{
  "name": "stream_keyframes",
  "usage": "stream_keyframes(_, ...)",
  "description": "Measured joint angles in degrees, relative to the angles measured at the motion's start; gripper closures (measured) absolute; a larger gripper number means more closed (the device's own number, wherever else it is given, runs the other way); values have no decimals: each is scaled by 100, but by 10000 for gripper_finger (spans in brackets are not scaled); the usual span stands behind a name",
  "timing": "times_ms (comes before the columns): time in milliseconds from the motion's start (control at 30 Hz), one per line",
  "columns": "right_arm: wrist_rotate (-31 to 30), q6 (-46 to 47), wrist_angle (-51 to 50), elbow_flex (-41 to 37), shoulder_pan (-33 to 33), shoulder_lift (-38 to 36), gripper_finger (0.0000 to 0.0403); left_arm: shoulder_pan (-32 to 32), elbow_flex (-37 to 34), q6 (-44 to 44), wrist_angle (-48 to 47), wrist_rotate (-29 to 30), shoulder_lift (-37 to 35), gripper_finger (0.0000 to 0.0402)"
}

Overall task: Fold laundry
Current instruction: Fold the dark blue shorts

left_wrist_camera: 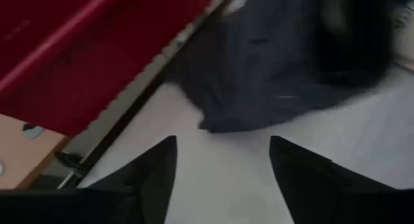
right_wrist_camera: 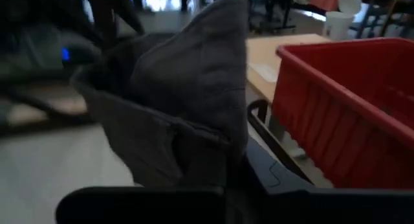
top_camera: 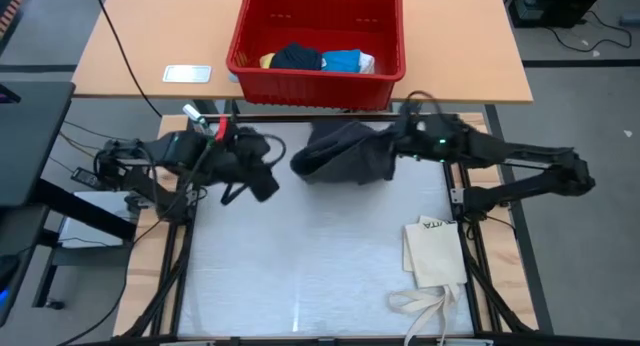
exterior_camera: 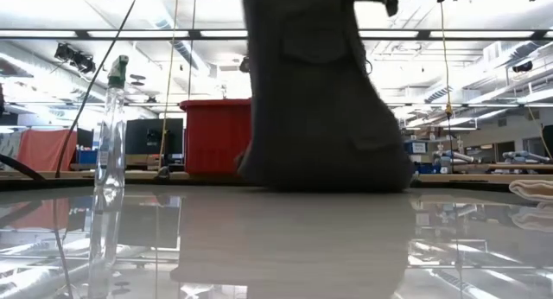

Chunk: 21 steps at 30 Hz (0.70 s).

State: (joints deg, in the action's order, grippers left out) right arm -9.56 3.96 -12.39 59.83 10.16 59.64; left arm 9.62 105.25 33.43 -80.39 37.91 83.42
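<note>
- The right hand (top_camera: 398, 138) gripped the grey shorts (top_camera: 345, 153) at upper middle, lifting them so they hung onto the surface (top_camera: 320, 266).
- The left hand (top_camera: 262, 176) waited open, left of them.

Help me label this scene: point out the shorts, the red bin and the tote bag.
shorts (top_camera: 345, 154): high view, middle of the grey cloth.
red bin (top_camera: 310, 86): high view, its near wall.
tote bag (top_camera: 435, 254): high view, middle of the flat cream panel.
</note>
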Motion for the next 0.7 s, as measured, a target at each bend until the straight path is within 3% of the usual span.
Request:
stream_keyframes(133, -431, 659, 93, 2, 5, -401, 384, -218, -1, -451, 215, -180, 28, 102)
stream_keyframes(333, -1109, 1163, 105, 2, 18, -653, 384, -505, -11, -1748, 1643, -1025, 311, 61)
stream_keyframes(533, -1303, 1656, 123, 4, 138, -683, 384, -690, -2, -2345, 2981, -1793, 656, 47)
stream_keyframes(700, -1312, 1734, 127, 4, 165, -683, 384, -782, -2, -2618, 3610, -1860, 985, 46)
